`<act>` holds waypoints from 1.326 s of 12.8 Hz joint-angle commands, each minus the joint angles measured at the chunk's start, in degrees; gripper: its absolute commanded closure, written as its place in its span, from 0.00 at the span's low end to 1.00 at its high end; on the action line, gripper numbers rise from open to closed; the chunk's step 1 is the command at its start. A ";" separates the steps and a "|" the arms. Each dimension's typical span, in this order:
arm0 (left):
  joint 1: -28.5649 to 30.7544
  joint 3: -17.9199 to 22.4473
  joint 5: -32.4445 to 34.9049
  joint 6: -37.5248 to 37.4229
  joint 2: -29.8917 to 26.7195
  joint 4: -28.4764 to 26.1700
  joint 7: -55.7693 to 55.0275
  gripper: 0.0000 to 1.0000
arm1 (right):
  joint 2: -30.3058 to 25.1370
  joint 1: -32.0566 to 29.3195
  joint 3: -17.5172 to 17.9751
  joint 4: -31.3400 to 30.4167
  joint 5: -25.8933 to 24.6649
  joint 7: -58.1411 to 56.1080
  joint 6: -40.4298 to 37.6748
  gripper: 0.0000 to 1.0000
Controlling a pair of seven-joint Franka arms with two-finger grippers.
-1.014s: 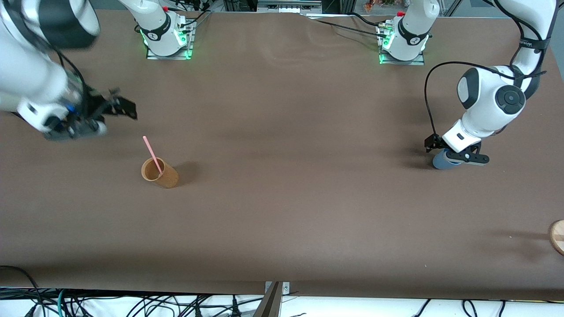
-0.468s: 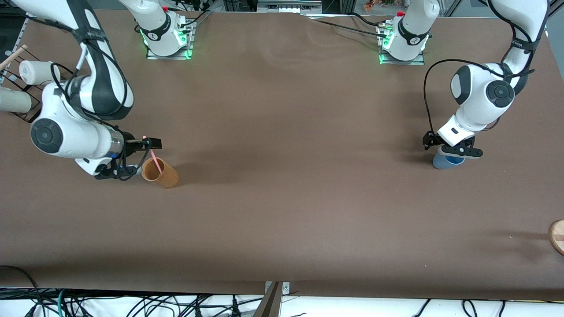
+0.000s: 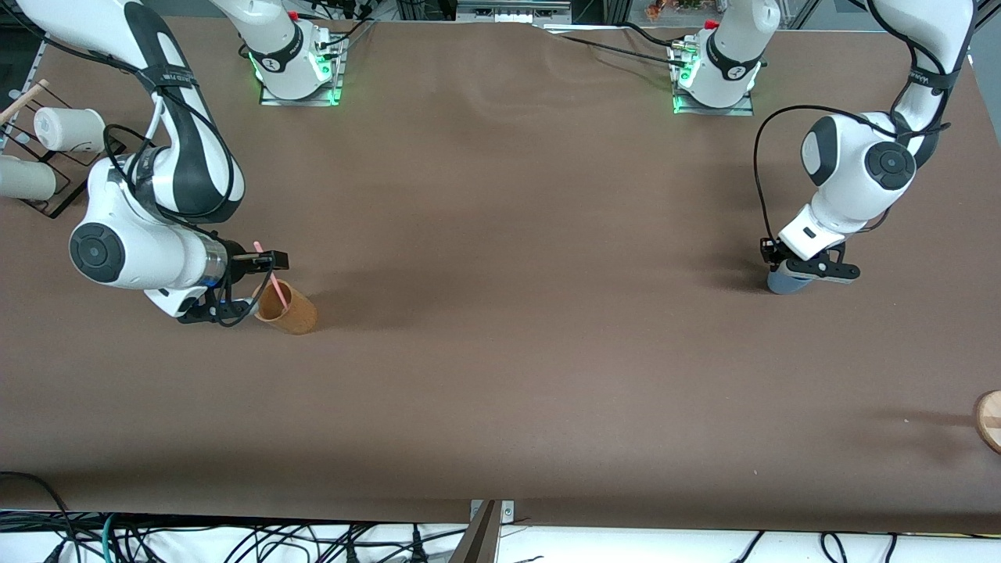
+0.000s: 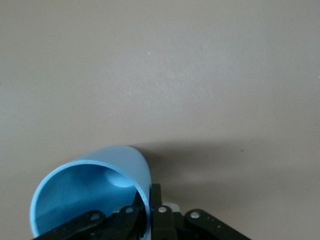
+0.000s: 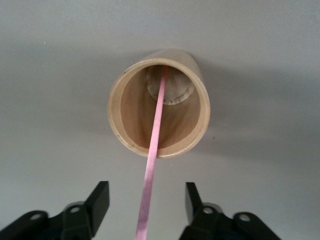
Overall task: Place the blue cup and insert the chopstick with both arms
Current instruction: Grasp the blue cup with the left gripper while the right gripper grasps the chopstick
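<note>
Brown worktop point(image 3: 500, 352). Right claw point(image 5: 144, 205) spread wide, astride the chopstick point(image 5: 152, 150) leaning in tan cup point(image 3: 285, 306) just ahead; close squarely on the stick. Left claw point(image 3: 809, 270) pinches blue cup's point(image 4: 90, 195) rim (one finger inside); lift vertically.

The chopstick point(image 3: 268, 269) stands in the tan cup point(image 3: 286, 308) toward the right arm's end of the table point(image 3: 516, 313) — the blue cup point(image 3: 786, 281) well apart, toward the left arm's end.
</note>
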 commanded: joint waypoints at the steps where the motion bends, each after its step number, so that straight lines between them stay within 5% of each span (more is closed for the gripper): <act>1: 0.39 -0.39 1.40 -5.09 -0.13 4.03 -0.01 1.00 | 1.18 0.43 -0.40 0.92 -0.58 -0.78 0.10 0.54; 4: -2.14 -3.35 -2.27 -14.67 0.66 12.98 -5.78 1.00 | 1.89 0.43 -0.40 0.92 -0.58 -0.86 0.89 0.62; 8: -10.66 -12.14 -3.26 -21.54 8.73 28.70 -35.87 1.00 | 1.89 0.34 -0.40 0.92 -0.58 -1.04 0.89 0.89; 10: -18.03 -12.60 -2.82 -26.36 14.26 38.10 -50.75 1.00 | 1.89 0.34 -0.40 1.00 -0.58 -1.13 0.89 1.00; 17: -34.93 -11.81 0.32 -27.88 32.28 58.70 -86.99 1.00 | 0.57 0.43 -0.14 5.47 0.39 0.01 -6.38 1.00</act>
